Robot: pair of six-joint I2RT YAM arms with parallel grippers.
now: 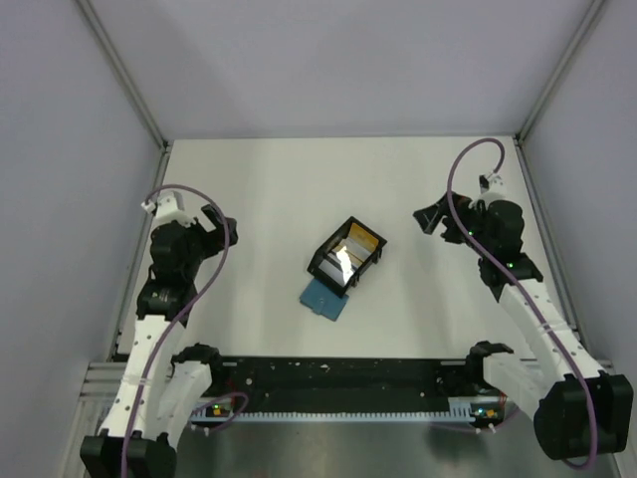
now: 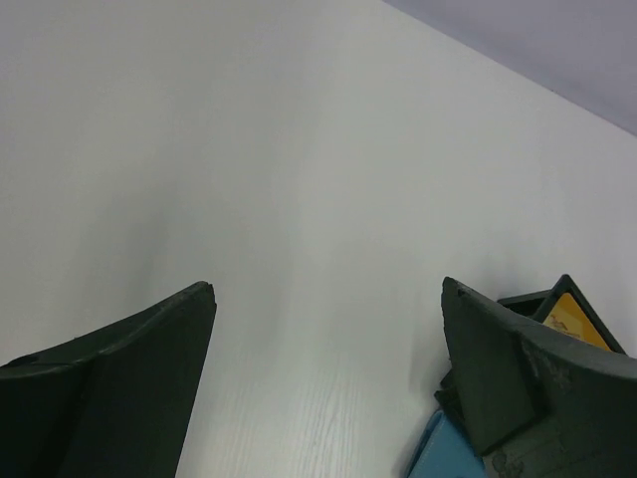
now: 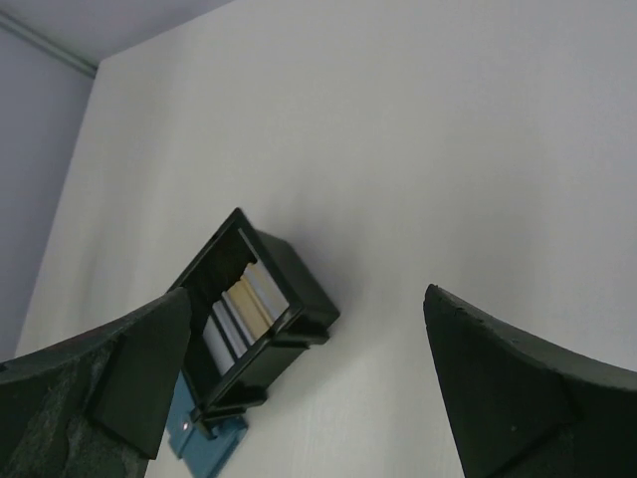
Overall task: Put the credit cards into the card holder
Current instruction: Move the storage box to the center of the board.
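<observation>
The credit cards (image 1: 350, 253) lie in a black open-topped tray (image 1: 324, 257) at mid-table; an orange-yellow one and a shiny silver one show. The teal-blue card holder (image 1: 323, 298) lies flat against the tray's near-left end, partly under it. My left gripper (image 1: 213, 223) is open, far to the left of both. My right gripper (image 1: 430, 218) is open too, off to the tray's right. In the right wrist view the cards (image 3: 237, 311) stand in the tray (image 3: 299, 279) with the card holder (image 3: 206, 450) below it, beyond my right gripper (image 3: 307, 293). The left wrist view has the card holder (image 2: 446, 460) beside my left gripper (image 2: 326, 287).
The white table (image 1: 269, 189) is enclosed by grey walls on the left, back and right. A black rail (image 1: 338, 376) with both arm bases runs along the near edge. The orange card (image 2: 577, 319) peeks out behind the left gripper's right finger (image 2: 498, 378).
</observation>
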